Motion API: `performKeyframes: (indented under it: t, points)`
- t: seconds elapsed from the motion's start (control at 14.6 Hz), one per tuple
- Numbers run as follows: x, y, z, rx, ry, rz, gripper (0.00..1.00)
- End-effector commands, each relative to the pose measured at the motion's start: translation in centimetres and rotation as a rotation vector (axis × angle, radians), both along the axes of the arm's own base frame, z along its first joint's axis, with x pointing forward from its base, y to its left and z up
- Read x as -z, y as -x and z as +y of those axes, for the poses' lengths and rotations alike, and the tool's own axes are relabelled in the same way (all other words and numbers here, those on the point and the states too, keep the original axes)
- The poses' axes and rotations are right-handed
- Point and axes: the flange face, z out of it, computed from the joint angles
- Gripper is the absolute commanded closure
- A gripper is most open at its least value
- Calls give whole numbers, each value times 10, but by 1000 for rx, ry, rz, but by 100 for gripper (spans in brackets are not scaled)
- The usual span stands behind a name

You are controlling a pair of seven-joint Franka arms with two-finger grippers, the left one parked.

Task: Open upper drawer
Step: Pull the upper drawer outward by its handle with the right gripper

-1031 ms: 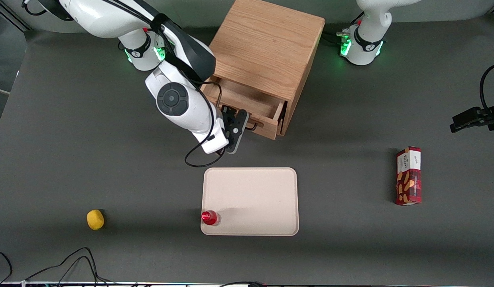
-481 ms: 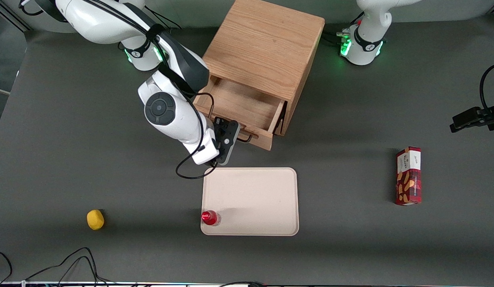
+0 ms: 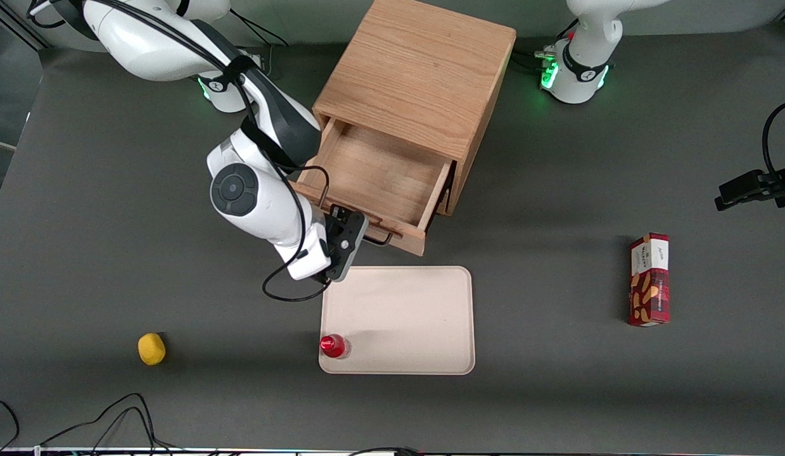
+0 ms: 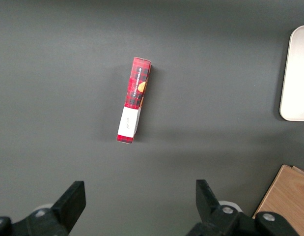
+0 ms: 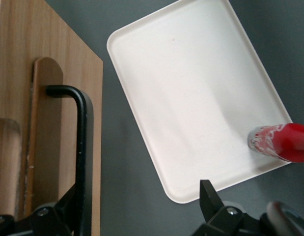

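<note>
One wooden cabinet (image 3: 417,76) is sitting on the desk (image 3: 113,190), showing one upper drawer (image 3: 373,180) pulled out. One tray (image 3: 398,316) is carrying one red-capped bottle (image 3: 334,346). One yellow object (image 3: 151,349), probably a lemon, one red snack box (image 3: 649,279) and one claw (image 3: 357,231) are also showing.

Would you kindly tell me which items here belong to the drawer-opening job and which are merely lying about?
Part of the job:
- upper drawer, pulled well out of the cabinet
- its black handle
- claw, at that handle

Lying about:
- cream tray
- red-capped bottle, standing on the tray's corner
- yellow lemon-like fruit
- red snack box, toward the parked arm's end
</note>
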Motion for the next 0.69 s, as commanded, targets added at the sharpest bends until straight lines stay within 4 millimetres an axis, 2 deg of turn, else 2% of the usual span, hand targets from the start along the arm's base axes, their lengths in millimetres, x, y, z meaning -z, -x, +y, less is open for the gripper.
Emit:
performKeyframes:
  t: [0.0,0.34,0.62]
  points:
    - [2,-15,-2,-12,-10,-37,0]
    - [-4,-35,-27,40,-14,-53,0]
    - [-10,-42,-32,55,-26,-68,0]
